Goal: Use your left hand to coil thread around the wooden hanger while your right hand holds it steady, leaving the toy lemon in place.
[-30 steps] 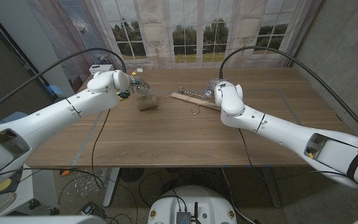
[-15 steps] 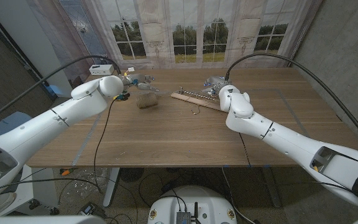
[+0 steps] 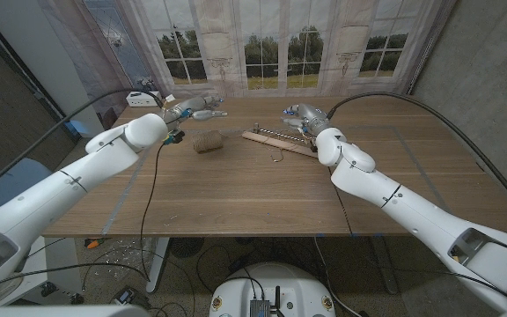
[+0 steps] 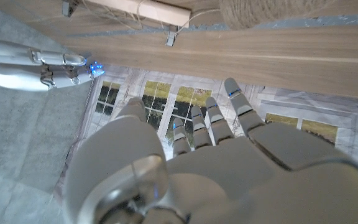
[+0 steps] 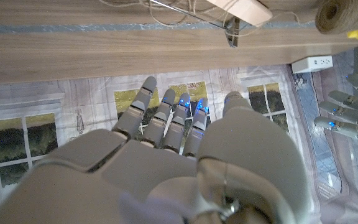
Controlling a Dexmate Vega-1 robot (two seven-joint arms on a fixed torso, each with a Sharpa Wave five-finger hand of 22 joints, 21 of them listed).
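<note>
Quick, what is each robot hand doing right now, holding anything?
Left hand: open, fingers spread, holding nothing.
Right hand: open, fingers apart, holding nothing; the hanger lies untouched on the table.

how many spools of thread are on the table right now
1: the thread spool lies on the wooden table left of the wooden hanger, near the left hand. None other visible.

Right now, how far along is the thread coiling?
Some thread already sits on the wooden hanger, lying flat. Nothing in hand: left hand and right hand are both lifted off, empty. The twine spool is not being touched now. Gripping and coiling are done.
</note>
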